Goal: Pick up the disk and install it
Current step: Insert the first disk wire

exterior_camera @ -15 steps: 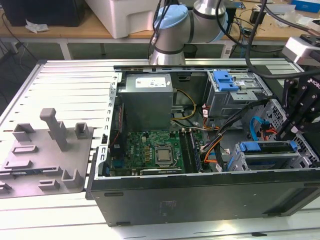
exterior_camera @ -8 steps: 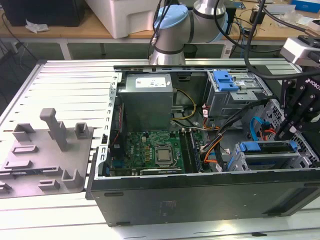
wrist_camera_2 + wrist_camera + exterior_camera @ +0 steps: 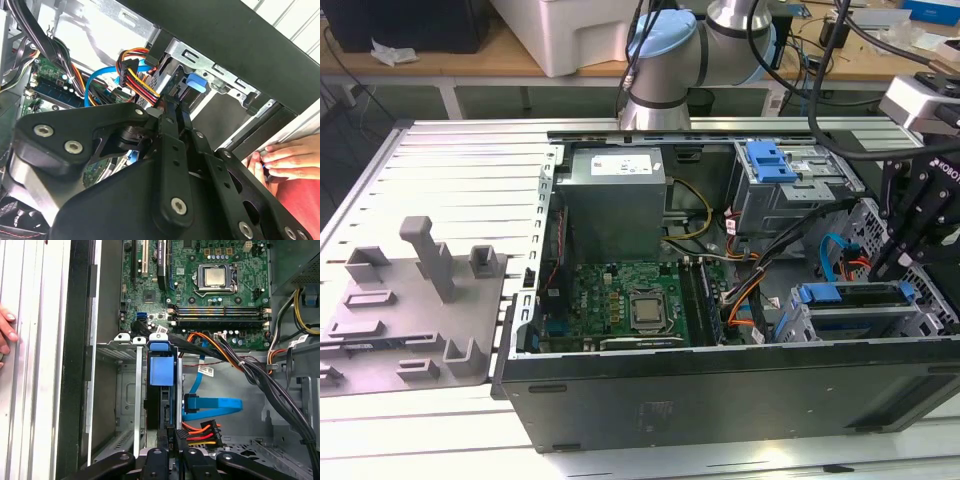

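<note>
The disk (image 3: 161, 405) stands edge-on in a slot of the grey drive cage (image 3: 125, 390) inside the open computer case. Its blue caddy tab (image 3: 161, 365) points toward the motherboard. In the exterior view the disk's blue rail (image 3: 840, 294) shows in the cage at the case's right end. My gripper (image 3: 886, 266) hangs just above that cage. In both wrist views its black fingers come together at the disk's cable end, gripper (image 3: 168, 439), gripper (image 3: 170, 104). It looks nearly shut, with the disk's edge between the fingertips.
A person's hand (image 3: 290, 160) is over the slatted table top, outside the case; the hand (image 3: 5, 332) is close to the cage. Blue data cable (image 3: 210, 407) and orange-black power leads (image 3: 200, 430) lie beside the disk. A grey fixture with posts (image 3: 420, 300) sits on the exterior view's left. A blue latch bracket (image 3: 770, 160) tops another cage.
</note>
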Robot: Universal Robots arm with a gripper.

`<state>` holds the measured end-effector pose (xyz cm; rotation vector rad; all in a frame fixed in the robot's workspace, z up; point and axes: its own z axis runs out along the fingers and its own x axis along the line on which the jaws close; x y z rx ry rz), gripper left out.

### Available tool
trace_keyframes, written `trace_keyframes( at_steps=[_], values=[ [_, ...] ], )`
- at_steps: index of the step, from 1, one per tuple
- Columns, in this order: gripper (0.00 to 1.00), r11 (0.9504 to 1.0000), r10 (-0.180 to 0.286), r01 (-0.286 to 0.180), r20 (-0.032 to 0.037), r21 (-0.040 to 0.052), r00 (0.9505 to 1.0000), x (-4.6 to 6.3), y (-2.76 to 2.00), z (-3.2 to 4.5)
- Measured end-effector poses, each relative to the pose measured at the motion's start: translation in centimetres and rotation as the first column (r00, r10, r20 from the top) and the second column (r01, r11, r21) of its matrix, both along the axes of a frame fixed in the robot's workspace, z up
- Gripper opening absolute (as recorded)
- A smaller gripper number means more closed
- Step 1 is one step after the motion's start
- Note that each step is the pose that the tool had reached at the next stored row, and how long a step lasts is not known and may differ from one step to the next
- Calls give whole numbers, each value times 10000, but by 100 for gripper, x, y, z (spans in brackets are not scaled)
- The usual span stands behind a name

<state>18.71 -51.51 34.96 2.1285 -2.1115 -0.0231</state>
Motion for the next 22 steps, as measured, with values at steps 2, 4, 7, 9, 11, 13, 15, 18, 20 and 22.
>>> trace_keyframes(
  at_steps=[2, 4, 7, 9, 11, 13, 15, 18, 20, 22],
  values=[
    [17, 10000, 8, -8, 0, 0, 10000, 0, 0, -2],
    [17, 10000, 32, -32, 0, 0, 10000, 0, 0, -6],
    [17, 10000, 74, -74, 0, 0, 10000, 2, 0, -10],
    [17, 9999, 115, -115, 0, 1, 9999, 4, 0, -14],
    [17, 9999, 147, -147, 0, 0, 9999, 6, 0, -16],
    [17, 9998, 193, -193, 0, 0, 9998, 9, 0, -18],
    [17, 9997, 229, -229, 0, 1, 9997, 9, 0, -20],
    [17, 9997, 253, -253, 0, 1, 9997, 9, 0, -24],
    [17, 9996, 266, -266, 0, 1, 9996, 9, 0, -27],
    [17, 9996, 277, -277, 0, 1, 9996, 9, 0, -30]
  ],
)
